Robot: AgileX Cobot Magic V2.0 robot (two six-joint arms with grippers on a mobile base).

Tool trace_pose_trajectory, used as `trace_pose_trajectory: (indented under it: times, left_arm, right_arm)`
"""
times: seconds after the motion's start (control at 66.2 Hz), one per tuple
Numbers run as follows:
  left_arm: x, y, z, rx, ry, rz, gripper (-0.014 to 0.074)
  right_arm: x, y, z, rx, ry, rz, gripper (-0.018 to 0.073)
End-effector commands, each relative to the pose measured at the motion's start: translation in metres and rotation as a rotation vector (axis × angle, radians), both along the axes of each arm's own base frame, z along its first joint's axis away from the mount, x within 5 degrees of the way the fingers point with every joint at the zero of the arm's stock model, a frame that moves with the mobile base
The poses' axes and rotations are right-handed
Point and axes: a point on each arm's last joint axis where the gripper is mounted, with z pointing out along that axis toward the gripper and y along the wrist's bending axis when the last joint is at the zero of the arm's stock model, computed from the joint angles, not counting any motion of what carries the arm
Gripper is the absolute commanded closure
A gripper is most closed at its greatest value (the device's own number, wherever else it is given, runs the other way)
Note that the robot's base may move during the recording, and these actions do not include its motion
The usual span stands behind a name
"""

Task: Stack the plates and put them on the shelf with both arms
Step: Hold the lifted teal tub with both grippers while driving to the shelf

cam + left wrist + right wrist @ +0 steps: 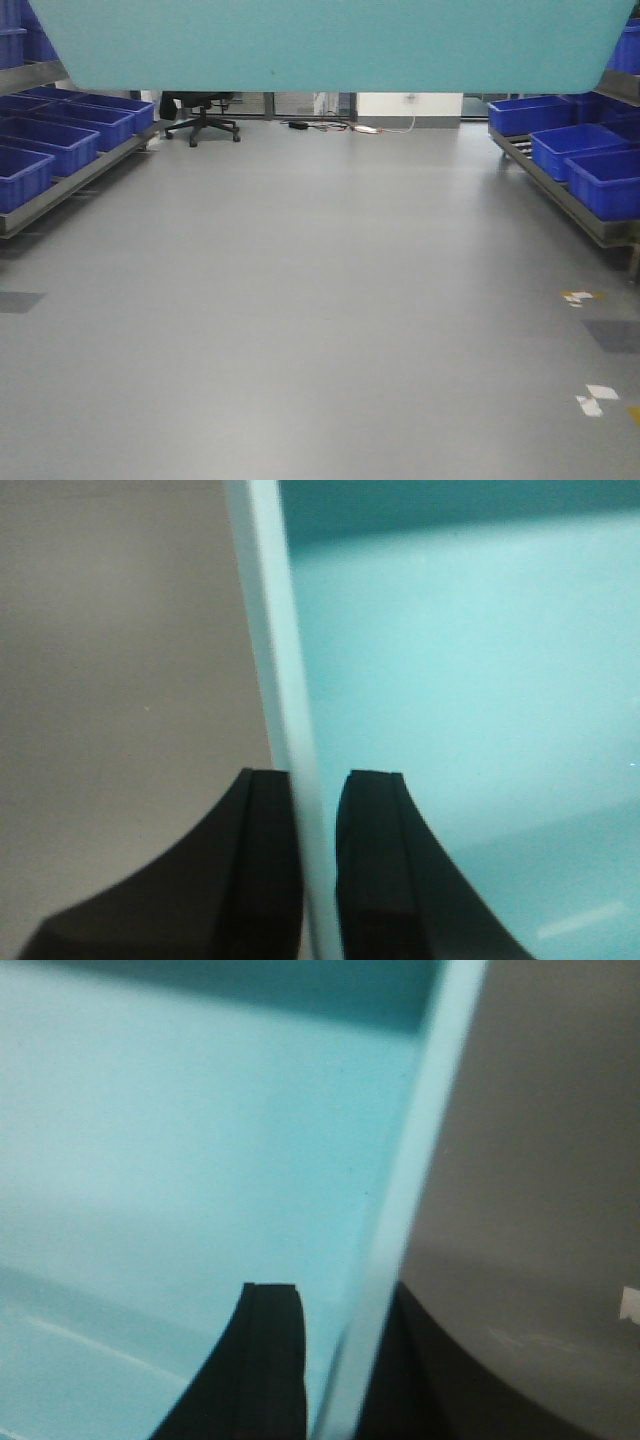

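My left pincer (320,780) is pinching the rim of the teal plate (470,680) at bottom center, and my right pincer (340,1305) is clamping the rim too. Plate's hanging across the top of the front view, and the shelf (560,197) is sitting at the right edge holding blue bins (605,180).

You see the left gripper (320,776) as two matte black fingers (372,870), each with a flat squared tip, a faint lengthwise seam and an outer edge curving out to a broader base. Your right gripper (338,1295) is the same black, with one finger (268,1360) sharp and the other only a dark blur.
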Motion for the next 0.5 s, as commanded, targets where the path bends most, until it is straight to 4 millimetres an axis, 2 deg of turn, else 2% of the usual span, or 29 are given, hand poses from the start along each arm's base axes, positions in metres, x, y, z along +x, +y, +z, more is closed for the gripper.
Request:
trace_pose_trajectory:
  times: [0.0, 0.483]
  left_arm:
    - [-0.0188, -0.0129, 0.0335, -0.183, -0.09, -0.058, 0.0509]
    - [-0.0188, -0.0129, 0.0335, -0.183, -0.09, -0.058, 0.0509]
  right_arm:
    - [-0.0124, 0.0142, 0.0358, 0.175, -0.163, 0.064, 0.0504]
    - [-0.0124, 0.0142, 0.0358, 0.175, -0.163, 0.064, 0.0504]
